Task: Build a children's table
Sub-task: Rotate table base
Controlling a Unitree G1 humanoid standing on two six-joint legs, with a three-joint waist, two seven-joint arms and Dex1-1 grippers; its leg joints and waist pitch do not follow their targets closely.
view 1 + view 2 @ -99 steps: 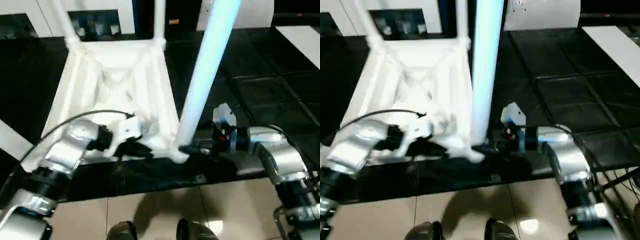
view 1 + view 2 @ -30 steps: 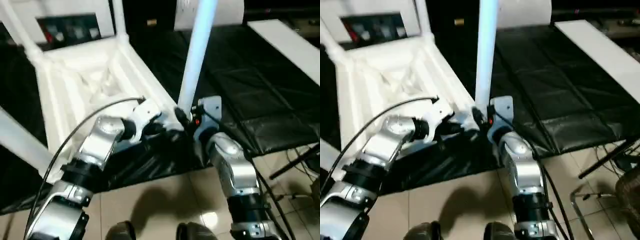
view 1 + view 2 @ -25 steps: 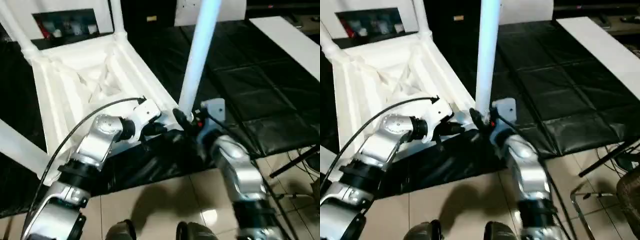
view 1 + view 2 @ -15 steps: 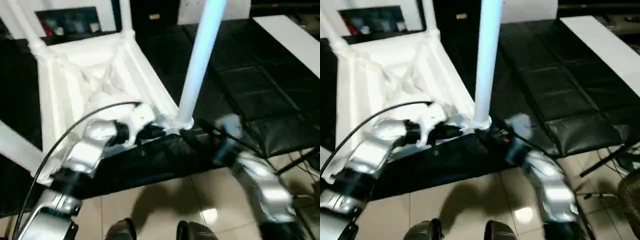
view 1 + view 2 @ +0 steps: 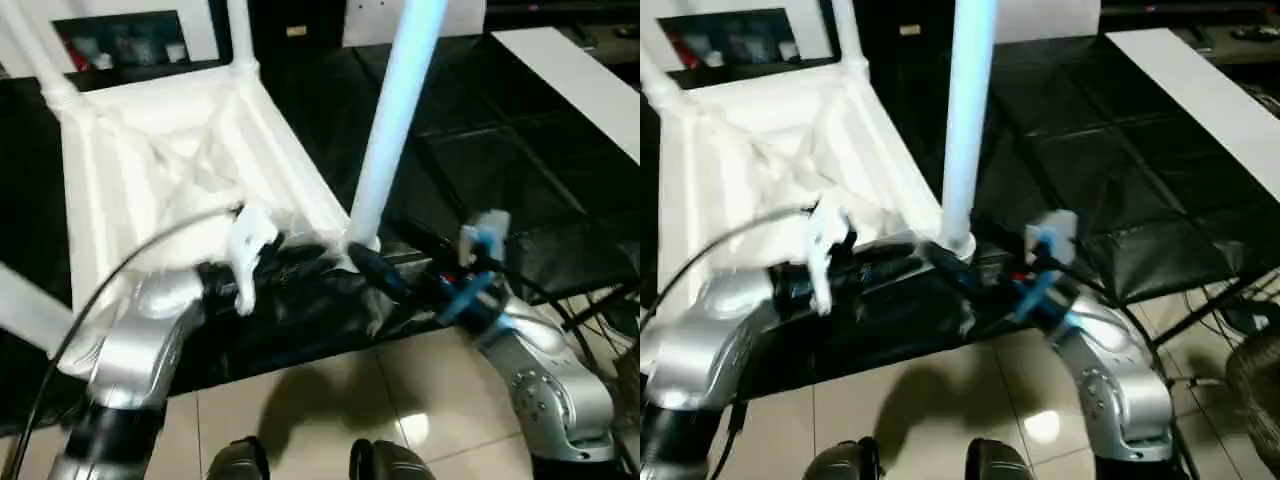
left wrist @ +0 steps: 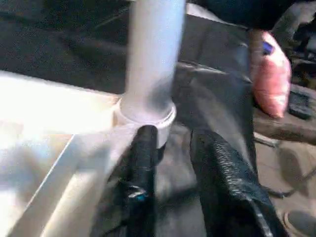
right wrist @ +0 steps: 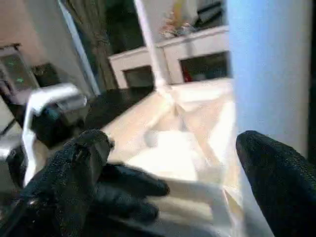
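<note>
The white plastic upside-down table top (image 5: pixel 170 170) fills the frame's upper left, its near-corner tapered white leg (image 5: pixel 395 110) rising upright at centre; the right gripper (image 7: pixel 173 173), fingers spread, flanks its base, the left gripper (image 6: pixel 170 148) open just beside the socket.

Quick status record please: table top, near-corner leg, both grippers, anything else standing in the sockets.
table top: upside down, ribbed underside up, on black mat
near leg: standing upright in near corner socket
left gripper: open, at base of that leg, one finger against the collar
right gripper: open, fingers beside the leg, not clamped
far legs: two more upright in far corners
</note>
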